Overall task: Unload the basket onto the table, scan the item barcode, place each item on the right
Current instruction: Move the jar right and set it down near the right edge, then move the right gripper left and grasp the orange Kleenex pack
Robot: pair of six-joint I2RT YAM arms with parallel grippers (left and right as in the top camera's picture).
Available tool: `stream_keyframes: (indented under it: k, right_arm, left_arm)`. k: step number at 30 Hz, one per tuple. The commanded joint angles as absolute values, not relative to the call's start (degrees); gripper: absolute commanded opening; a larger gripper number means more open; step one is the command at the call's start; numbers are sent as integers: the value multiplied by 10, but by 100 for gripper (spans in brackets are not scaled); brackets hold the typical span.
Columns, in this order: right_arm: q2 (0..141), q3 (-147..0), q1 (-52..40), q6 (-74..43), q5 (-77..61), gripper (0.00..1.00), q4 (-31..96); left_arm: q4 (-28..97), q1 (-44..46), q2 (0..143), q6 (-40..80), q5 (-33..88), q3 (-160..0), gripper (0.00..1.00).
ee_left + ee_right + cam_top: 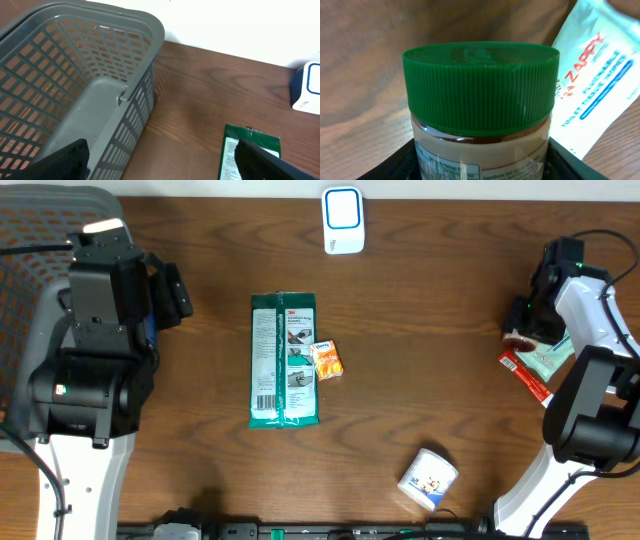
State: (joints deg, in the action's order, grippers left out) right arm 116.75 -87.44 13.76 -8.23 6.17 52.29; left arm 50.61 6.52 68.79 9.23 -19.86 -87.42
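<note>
Wooden table point(420, 330); jar point(480, 90) cap-end beyond pincer point(481, 167)

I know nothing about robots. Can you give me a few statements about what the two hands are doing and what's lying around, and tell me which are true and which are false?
1. The right hand holds a jar with a green lid. True.
2. The left hand is closed on the green packet. False: it is open and empty, next to the grey basket.
3. The white scanner stands apart from the green packet, not touching it. True.
4. The grey basket is piled with items. False: the part that shows holds nothing.
5. A small orange packet lies right beside the green packet. True.
</note>
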Motion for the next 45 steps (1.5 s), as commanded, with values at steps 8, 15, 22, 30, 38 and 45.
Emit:
stream_keyframes:
  k: [8,15,22,30,38,45]
  right_arm:
    - [1148,-859,137,-63,75,99,531]
    - [1137,-890,138,-56,75,99,586]
    - [1116,-907,138,-55,75,99,651]
    - [1112,-909,134,-55,58,99,684]
    - [1025,-991,86,-53,5,88,774]
    - [909,-981,16,-64,-112,96,820]
  left_arm:
    - [506,64,689,97,-206,-878,92]
    - [506,64,689,97,-206,-878,92]
    - [506,64,689,97,-206,-878,92]
    - [506,64,689,97,-206,-878,92]
    - [506,64,689,98,-206,-878,92]
    - [506,64,689,98,-206,-878,92]
